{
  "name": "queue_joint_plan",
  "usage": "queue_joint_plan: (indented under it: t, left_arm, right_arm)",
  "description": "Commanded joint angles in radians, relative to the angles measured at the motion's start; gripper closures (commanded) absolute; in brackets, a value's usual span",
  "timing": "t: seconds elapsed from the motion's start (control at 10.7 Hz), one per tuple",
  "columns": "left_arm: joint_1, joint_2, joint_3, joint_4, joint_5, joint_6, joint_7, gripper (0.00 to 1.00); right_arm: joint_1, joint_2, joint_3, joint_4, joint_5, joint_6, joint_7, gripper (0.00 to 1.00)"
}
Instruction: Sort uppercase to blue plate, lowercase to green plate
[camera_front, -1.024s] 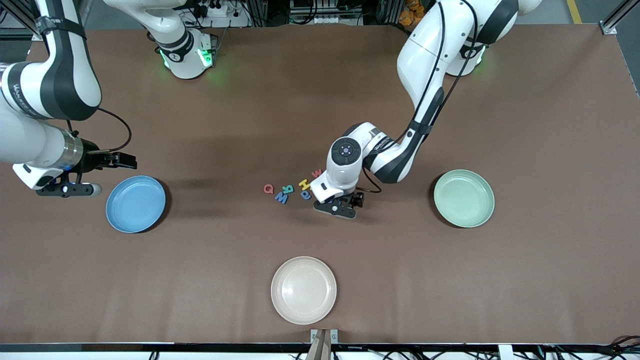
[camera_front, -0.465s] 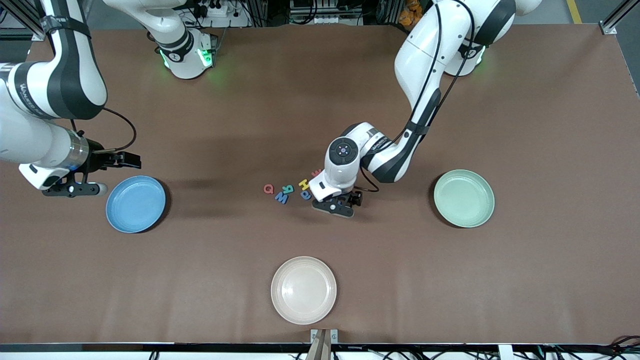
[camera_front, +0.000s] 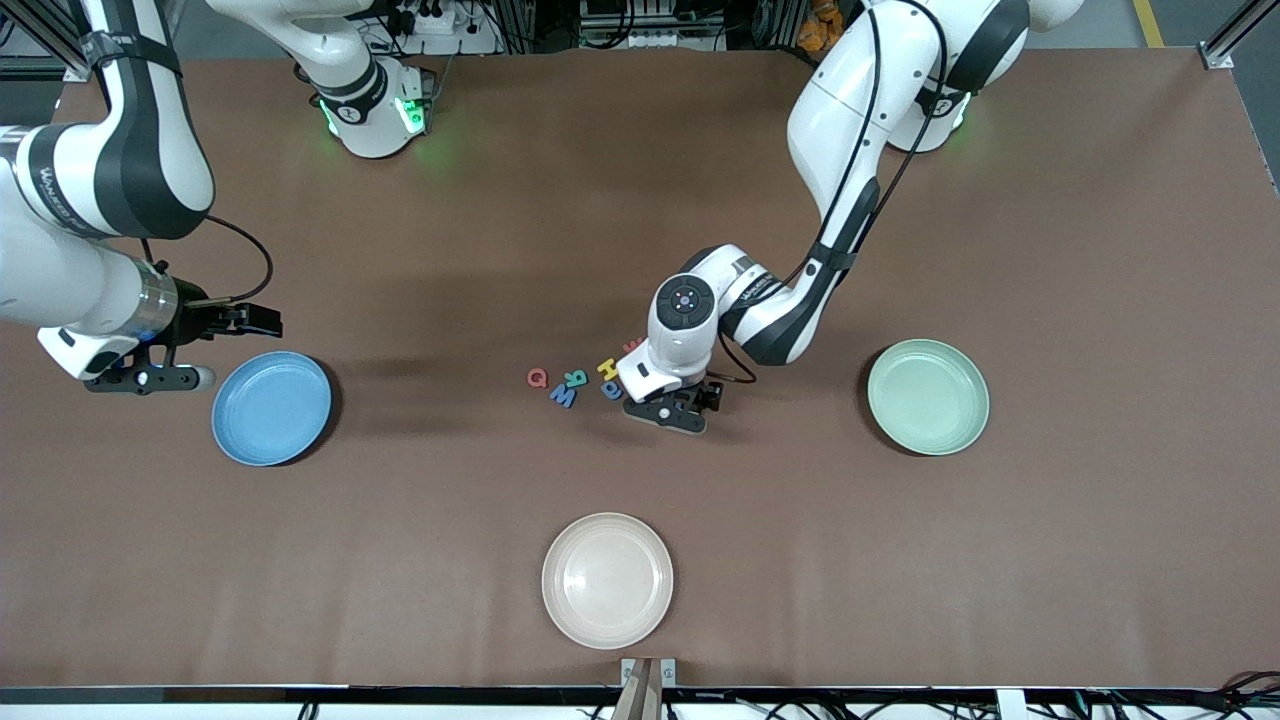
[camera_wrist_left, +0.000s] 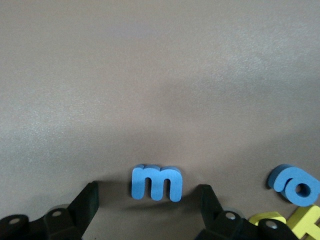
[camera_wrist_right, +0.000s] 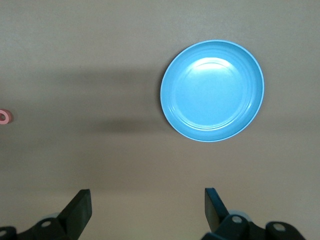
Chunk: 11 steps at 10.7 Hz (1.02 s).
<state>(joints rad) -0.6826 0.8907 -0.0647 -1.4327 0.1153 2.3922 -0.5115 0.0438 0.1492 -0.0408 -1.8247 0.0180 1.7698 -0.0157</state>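
My left gripper (camera_front: 672, 408) is down at the table beside the letter cluster. In the left wrist view its jaws (camera_wrist_left: 150, 200) stand open on either side of a small blue letter (camera_wrist_left: 156, 183) that reads as an m, with a gap on each side. Beside it lie another blue lowercase letter (camera_wrist_left: 296, 185) and yellow pieces (camera_wrist_left: 295, 220). The front view shows the red Q (camera_front: 538, 377), teal R (camera_front: 575, 379), blue M (camera_front: 562, 396), yellow H (camera_front: 608, 367) and red w (camera_front: 633, 347). My right gripper (camera_front: 150, 380) hangs open and empty beside the blue plate (camera_front: 271, 407). The green plate (camera_front: 928, 396) is empty.
A cream-white plate (camera_front: 607, 579) sits near the table edge closest to the front camera. The blue plate (camera_wrist_right: 212, 91) lies ahead of the right gripper (camera_wrist_right: 147, 210), with the red Q (camera_wrist_right: 5, 116) at the frame's edge.
The left hand has shifted slightly over the letters and now covers more of the red w. The right arm moved a little at first, then stayed still.
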Motion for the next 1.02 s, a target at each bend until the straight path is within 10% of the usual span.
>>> queue_joint_plan:
  t: [0.0,0.93]
  left_arm:
    - [-0.006,0.008,0.005,0.011,-0.006,0.009,-0.001,0.18]
    - [-0.006,0.008,0.005,0.014,-0.006,0.009,0.008,0.41]
  right_arm:
    - [0.002,-0.005,0.004,-0.005,0.002,-0.003,0.013,0.0]
    - [0.028,-0.007,0.004,-0.002,0.059,0.0,0.014,0.0]
